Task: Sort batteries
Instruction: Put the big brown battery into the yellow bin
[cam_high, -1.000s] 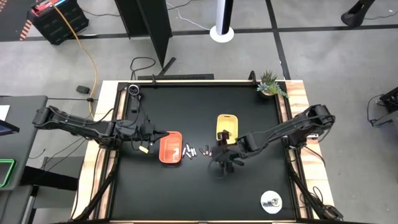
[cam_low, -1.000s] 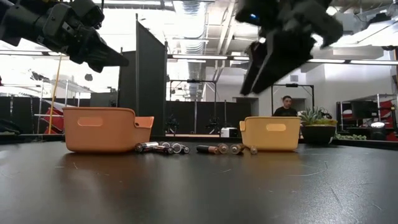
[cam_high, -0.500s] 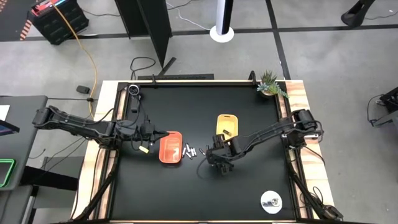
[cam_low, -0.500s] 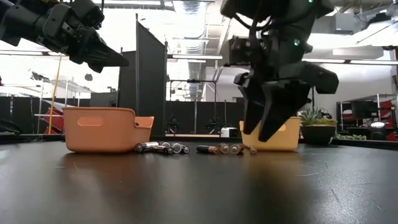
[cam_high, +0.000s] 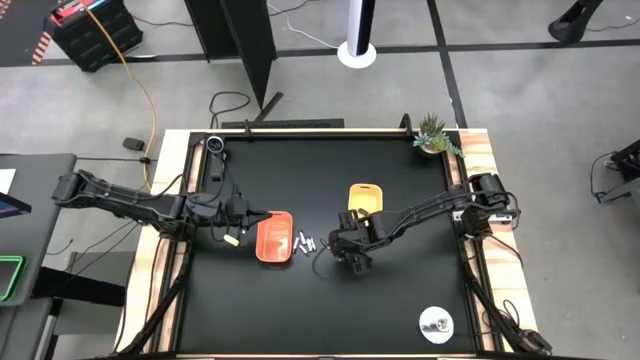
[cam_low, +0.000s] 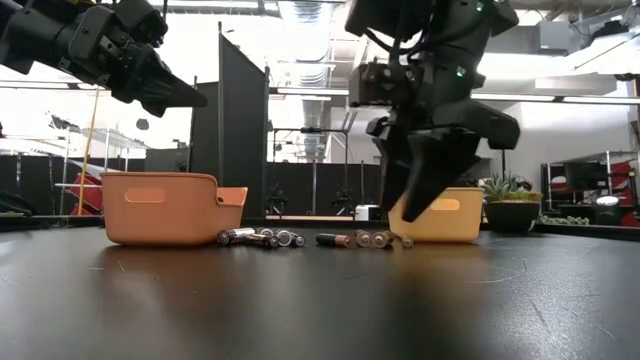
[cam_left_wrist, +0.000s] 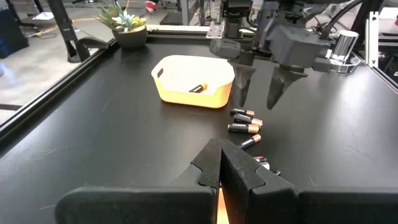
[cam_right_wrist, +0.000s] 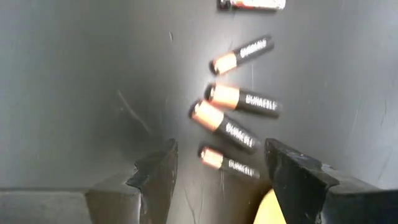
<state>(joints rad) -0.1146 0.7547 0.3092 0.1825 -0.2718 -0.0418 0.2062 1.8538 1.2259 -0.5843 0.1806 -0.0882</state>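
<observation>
Several small batteries lie on their sides on the black table between the orange tray (cam_high: 274, 238) and the yellow tray (cam_high: 365, 200): a silvery group (cam_high: 303, 243) and a dark copper-ended group (cam_high: 332, 240), also in the right wrist view (cam_right_wrist: 239, 101). One battery (cam_left_wrist: 197, 88) lies in the yellow tray. My right gripper (cam_right_wrist: 221, 149) is open, fingers pointing down, just above the dark batteries (cam_low: 365, 239), one finger either side of them, touching nothing. My left gripper (cam_left_wrist: 221, 163) is shut and empty, raised left of the orange tray (cam_low: 160, 207).
A potted plant (cam_high: 435, 135) stands at the table's far right corner. A round silver disc (cam_high: 436, 323) lies near the front right. A person (cam_low: 460, 170) shows in the room beyond the table. Bare black table lies in front of the trays.
My right gripper has gone down and toward the table's left edge, toward the dark batteries, and has turned from a slant to pointing straight down. It has stayed open. The batteries and trays have not moved.
</observation>
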